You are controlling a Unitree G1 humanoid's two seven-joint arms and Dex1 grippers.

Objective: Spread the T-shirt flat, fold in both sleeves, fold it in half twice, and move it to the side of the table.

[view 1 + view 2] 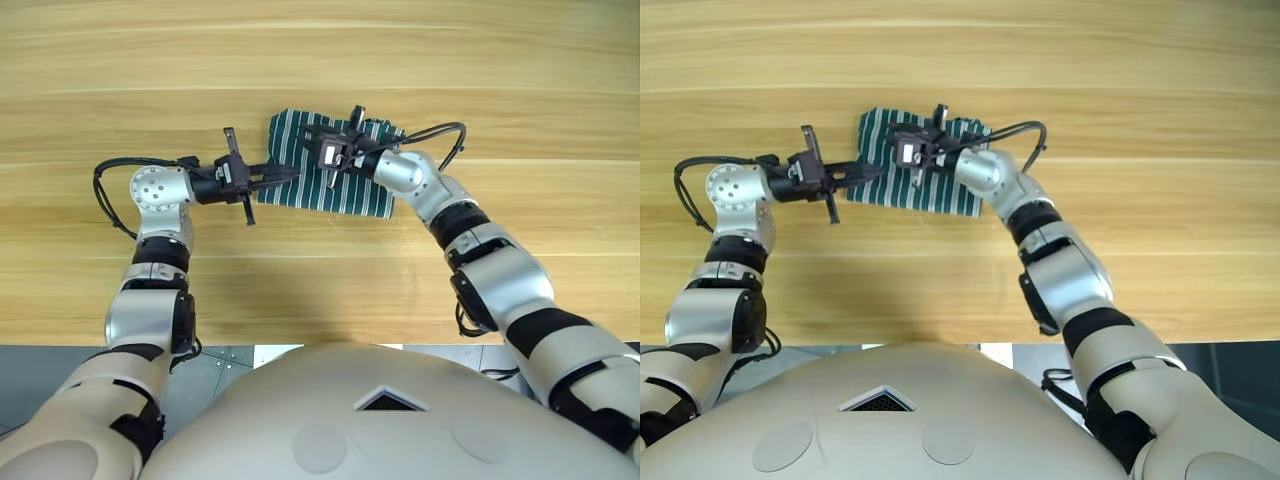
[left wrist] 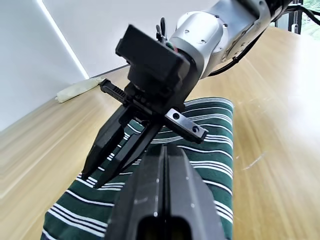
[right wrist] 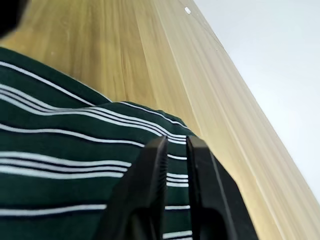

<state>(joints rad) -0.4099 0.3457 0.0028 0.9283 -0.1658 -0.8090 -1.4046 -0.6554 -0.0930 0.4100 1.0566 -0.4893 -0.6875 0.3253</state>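
Folded green-striped T-shirt (image 1: pixel 360 195) on the wooden worktop (image 1: pixel 500 60), with a hand at either side.
Head view: the T-shirt lies as a compact rectangle toward 12 o'clock of the worktop's middle. The left hand (image 1: pixel 292 176), fingers pressed together, is at its 9 o'clock edge. The right hand (image 1: pixel 308 131) sits over its 11 o'clock corner, its arm crossing the cloth from 4 o'clock. Left wrist view: the right hand (image 2: pixel 93 180), fingers a narrow gap apart and angled down at the stripes, stands directly ahead of the left hand's closed tips. A pale bundle (image 2: pixel 75 90) lies at the worktop's far edge. Right wrist view: the narrowly parted fingers (image 3: pixel 155 170) hover at the shirt's folded edge; whether they pinch cloth I cannot tell.
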